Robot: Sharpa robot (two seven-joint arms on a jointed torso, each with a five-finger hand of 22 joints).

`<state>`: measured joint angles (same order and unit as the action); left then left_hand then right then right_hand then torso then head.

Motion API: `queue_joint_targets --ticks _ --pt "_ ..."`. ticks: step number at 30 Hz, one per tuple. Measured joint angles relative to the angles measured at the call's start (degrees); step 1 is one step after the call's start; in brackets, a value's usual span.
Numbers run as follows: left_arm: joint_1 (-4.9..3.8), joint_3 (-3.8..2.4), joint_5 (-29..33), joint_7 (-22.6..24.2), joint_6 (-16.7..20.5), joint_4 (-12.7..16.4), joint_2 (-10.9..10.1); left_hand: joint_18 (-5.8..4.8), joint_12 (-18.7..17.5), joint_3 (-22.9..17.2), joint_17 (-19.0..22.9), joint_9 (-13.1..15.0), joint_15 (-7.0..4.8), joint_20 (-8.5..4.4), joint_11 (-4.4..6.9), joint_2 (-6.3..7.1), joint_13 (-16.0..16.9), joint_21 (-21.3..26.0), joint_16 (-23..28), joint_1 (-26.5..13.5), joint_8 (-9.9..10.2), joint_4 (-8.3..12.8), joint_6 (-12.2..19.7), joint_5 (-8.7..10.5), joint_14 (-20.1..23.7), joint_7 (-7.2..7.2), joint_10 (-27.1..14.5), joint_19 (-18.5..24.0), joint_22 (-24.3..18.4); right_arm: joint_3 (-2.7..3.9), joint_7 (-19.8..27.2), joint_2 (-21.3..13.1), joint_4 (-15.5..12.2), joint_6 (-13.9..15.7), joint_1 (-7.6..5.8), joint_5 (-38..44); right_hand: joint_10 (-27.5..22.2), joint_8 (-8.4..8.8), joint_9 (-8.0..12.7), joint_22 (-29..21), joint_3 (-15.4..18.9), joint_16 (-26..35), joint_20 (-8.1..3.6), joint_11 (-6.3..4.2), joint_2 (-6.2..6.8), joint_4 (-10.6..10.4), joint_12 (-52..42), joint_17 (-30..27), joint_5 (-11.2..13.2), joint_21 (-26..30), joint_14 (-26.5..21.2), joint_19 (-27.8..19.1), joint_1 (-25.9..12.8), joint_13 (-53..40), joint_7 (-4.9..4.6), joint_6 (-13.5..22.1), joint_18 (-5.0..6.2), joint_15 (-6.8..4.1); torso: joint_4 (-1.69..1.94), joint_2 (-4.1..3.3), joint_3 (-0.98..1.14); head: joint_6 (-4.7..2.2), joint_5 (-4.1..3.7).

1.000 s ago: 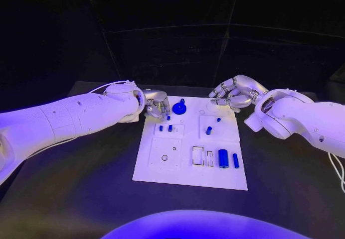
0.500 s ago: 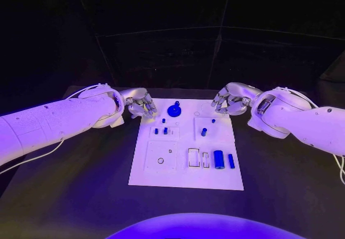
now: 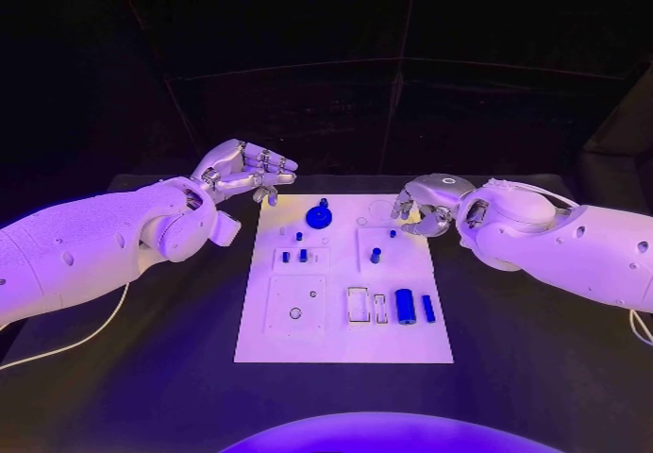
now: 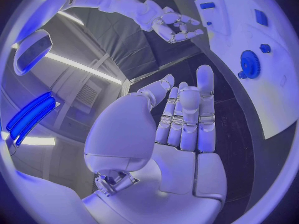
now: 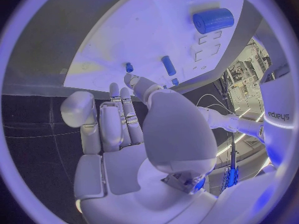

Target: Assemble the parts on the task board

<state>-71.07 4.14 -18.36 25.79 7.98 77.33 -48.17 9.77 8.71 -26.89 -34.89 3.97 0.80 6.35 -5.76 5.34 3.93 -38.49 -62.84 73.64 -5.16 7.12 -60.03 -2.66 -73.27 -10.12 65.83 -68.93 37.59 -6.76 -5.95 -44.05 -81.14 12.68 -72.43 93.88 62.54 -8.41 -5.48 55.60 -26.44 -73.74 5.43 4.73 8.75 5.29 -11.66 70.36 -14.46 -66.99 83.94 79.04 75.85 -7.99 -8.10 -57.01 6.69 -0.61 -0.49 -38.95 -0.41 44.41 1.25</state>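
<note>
A: Where's the board?
B: The board lies flat at the middle of the frame on the dark surface. A round blue gear sits near its top edge, small pegs stand just below, and a thick cylinder with a thinner bar lies at its lower right

A: And the hands?
B: The left hand hangs at upper left, off the board's corner, fingers straight and close together, holding nothing. The right hand is over the board's upper right corner; its fingers lie narrow with nothing between them. Whether it touches the board, I cannot tell
</note>
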Motion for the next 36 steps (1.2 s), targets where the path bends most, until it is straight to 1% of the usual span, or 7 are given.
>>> queue_joint_targets --ticks 7,12,22,24,28,33,36 --pt "0.04 0.03 7.4 2.3 0.0 1.3 -0.4 0.0 0.0 0.4 0.9 0.0 -0.08 0.0 0.0 -0.21 0.0 0.3 0.7 -0.2 0.0 -0.1 0.0 0.0 0.5 0.0 0.0 0.0 -0.2 0.0 0.0 0.9 0.9 -0.5 0.91 1.6 -0.2 0.89 0.3 0.0 -0.9 0.0 0.2 0.2 0.0 0.2 0.9 -0.1 0.3 0.0 0.0 0.2 0.0 1.6 0.0 0.0 0.0 0.41 0.01 -0.04 -0.01 -0.14 -0.24" --pt "0.06 0.04 9.7 3.1 0.1 1.8 -0.6 0.0 0.2 0.4 1.4 0.0 -0.08 0.0 0.0 -0.21 0.0 0.3 1.0 -0.2 0.0 -0.1 0.0 0.0 0.5 0.0 0.0 0.0 -0.3 0.0 0.0 1.6 1.5 -1.1 1.4 2.0 -0.1 1.47 0.6 0.1 -2.2 0.0 0.2 0.32 -0.18 0.6 1.5 -0.1 1.8 0.0 0.0 0.2 0.2 2.8 -0.55 -0.6 0.0 0.41 0.01 -0.07 -0.03 0.05 -0.41" --pt "0.07 0.04 11.3 3.5 0.3 1.9 -0.7 -0.02 0.2 0.7 1.8 0.0 -0.07 0.0 0.01 -0.21 0.0 0.5 1.2 -0.2 0.0 -0.1 -0.2 0.0 0.9 0.19 0.0 0.0 -0.4 0.0 0.6 2.4 2.2 -1.8 2.35 1.9 1.1 1.78 0.7 0.6 -3.5 0.0 0.42 0.3 -0.31 0.6 1.8 0.1 2.4 0.0 0.0 0.4 0.3 4.0 -0.71 -1.5 0.0 0.41 0.02 -0.07 -0.03 0.31 -0.27" --pt "0.07 0.04 11.5 3.5 0.3 1.9 -0.7 -0.01 0.2 0.7 2.0 0.0 -0.07 0.0 0.01 -0.21 0.0 0.5 1.2 -0.2 0.0 -0.1 -0.2 0.0 0.9 0.19 0.0 0.0 -0.4 0.02 0.7 2.5 2.3 -1.8 2.43 1.9 1.4 2.04 0.7 0.8 -4.0 -0.3 0.42 0.49 -0.31 0.6 1.7 0.1 2.8 -0.2 0.0 0.4 0.3 4.2 -0.96 -1.8 0.0 0.41 0.01 -0.07 -0.01 0.34 -0.24" --pt "0.07 0.04 11.7 3.5 0.3 1.9 -0.7 -0.02 0.2 0.7 2.0 0.0 -0.07 0.0 0.01 -0.21 0.0 0.5 1.2 -0.2 0.0 -0.1 -0.2 0.0 0.9 0.19 0.0 0.0 -0.5 0.08 0.9 2.7 2.5 -1.8 2.48 1.8 2.6 2.04 0.8 1.1 -4.4 -0.4 0.42 0.3 -0.55 0.6 1.8 0.3 3.1 -0.4 0.0 0.4 0.5 4.3 -0.8 -2.9 0.0 0.41 0.02 -0.04 0.0 0.35 -0.2" --pt "0.07 0.04 11.8 3.5 0.3 1.9 -0.7 -0.02 0.2 0.7 2.2 0.0 -0.07 0.0 0.01 -0.21 0.0 0.5 1.4 -0.2 0.0 -0.1 -0.2 0.0 0.9 0.19 0.0 0.0 -0.5 0.12 1.0 2.9 2.8 -1.8 2.48 1.7 4.6 1.93 0.6 1.7 -5.5 -0.5 0.18 -0.13 -1.78 0.7 1.8 0.3 4.4 -1.1 0.0 0.7 0.8 4.3 -0.53 -4.9 0.0 0.41 0.01 -0.04 0.0 0.38 -0.19" --pt "0.07 0.04 11.9 3.5 0.3 1.8 -0.7 -0.03 0.2 0.8 2.4 0.0 -0.07 0.18 0.01 -0.21 0.0 0.8 1.4 -0.2 0.0 0.0 -0.2 0.0 0.9 0.19 0.0 0.2 -0.5 0.15 1.0 3.2 3.1 -1.8 2.48 1.6 5.6 1.76 0.5 2.2 -5.7 -0.7 0.21 -0.43 -1.87 0.8 1.8 0.3 5.0 -1.5 0.0 0.9 0.9 4.2 -0.35 -5.8 0.0 0.41 0.01 -0.04 0.01 0.43 -0.19"
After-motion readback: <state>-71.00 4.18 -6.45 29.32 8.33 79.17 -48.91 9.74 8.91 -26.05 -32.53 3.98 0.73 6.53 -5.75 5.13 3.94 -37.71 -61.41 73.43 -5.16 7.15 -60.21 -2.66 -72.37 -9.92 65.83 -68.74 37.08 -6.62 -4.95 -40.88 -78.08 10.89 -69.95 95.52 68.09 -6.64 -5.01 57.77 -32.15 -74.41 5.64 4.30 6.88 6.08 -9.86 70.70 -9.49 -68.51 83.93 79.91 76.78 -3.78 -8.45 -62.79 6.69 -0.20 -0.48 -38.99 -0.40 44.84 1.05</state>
